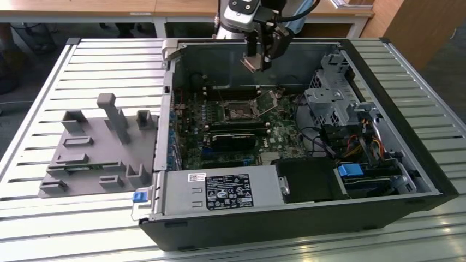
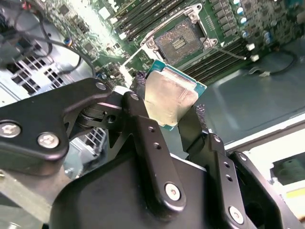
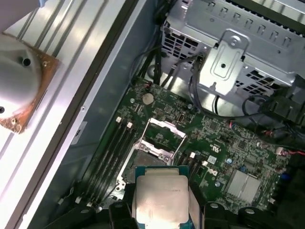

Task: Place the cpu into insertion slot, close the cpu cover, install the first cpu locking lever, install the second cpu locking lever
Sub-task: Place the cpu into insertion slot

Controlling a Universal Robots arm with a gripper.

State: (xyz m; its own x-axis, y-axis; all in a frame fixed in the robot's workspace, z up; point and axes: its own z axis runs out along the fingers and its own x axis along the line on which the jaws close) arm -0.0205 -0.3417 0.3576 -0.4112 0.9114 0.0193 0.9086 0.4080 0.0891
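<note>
My gripper (image 1: 256, 61) hangs high over the back of the open computer case, shut on the cpu (image 1: 252, 65). In both wrist views the cpu (image 2: 174, 93) (image 3: 159, 198) shows its dull silver top and green edge, pinched between the black fingers (image 2: 138, 105). The insertion slot (image 1: 237, 111) (image 2: 180, 44) (image 3: 147, 161) lies on the motherboard well below the chip, its dark centre uncovered. The cpu cover (image 3: 165, 130) is swung up on the slot's right side in the exterior view. A thin wire locking lever (image 2: 233, 52) sticks out beside the slot.
The case's drive cage (image 1: 331, 101) and cable bundles (image 1: 357, 144) crowd the exterior view's right. Long memory slots (image 3: 112, 152) flank the socket. The power supply (image 1: 218, 191) fills the case's near edge. A grey fixture (image 1: 102, 147) sits on the slatted table at the exterior view's left.
</note>
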